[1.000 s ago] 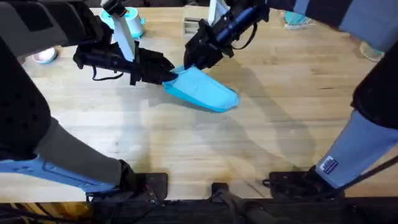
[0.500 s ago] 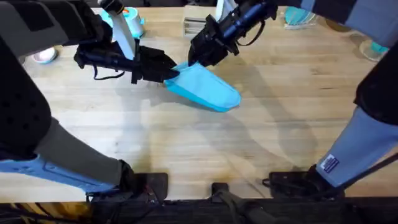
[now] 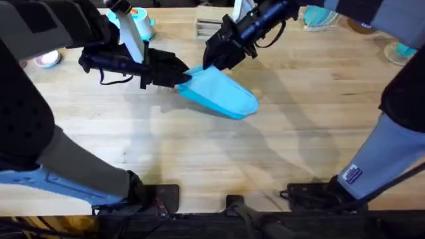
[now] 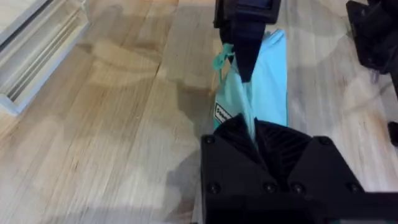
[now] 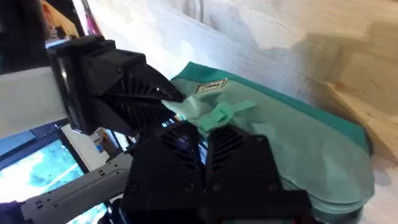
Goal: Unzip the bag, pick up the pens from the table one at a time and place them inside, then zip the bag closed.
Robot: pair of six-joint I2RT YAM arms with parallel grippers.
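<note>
The light blue bag (image 3: 222,94) hangs slanted over the wooden table (image 3: 299,139), held at its far-left end by both grippers. My left gripper (image 3: 182,79) is shut on the fabric at that end; the left wrist view shows its fingers (image 4: 252,134) pinching the bag (image 4: 268,81). My right gripper (image 3: 210,64) comes in from behind and is shut at the zipper's teal pull tab (image 5: 217,116), which sticks out just past its fingertips. In the left wrist view the pull tab (image 4: 221,59) hangs beside the right gripper (image 4: 245,71). The pens are out of view.
A teal toy toaster with an orange top (image 3: 135,22) stands behind the left arm. A small pale bowl (image 3: 46,60) sits far left, a clear item (image 3: 206,28) at the back middle, teal things (image 3: 316,20) at the back right. Bare wood spreads in front of the bag.
My right gripper has shifted slightly back and right at the zipper end, and the bag has moved a little to the right with it. The left gripper keeps its hold in place.
</note>
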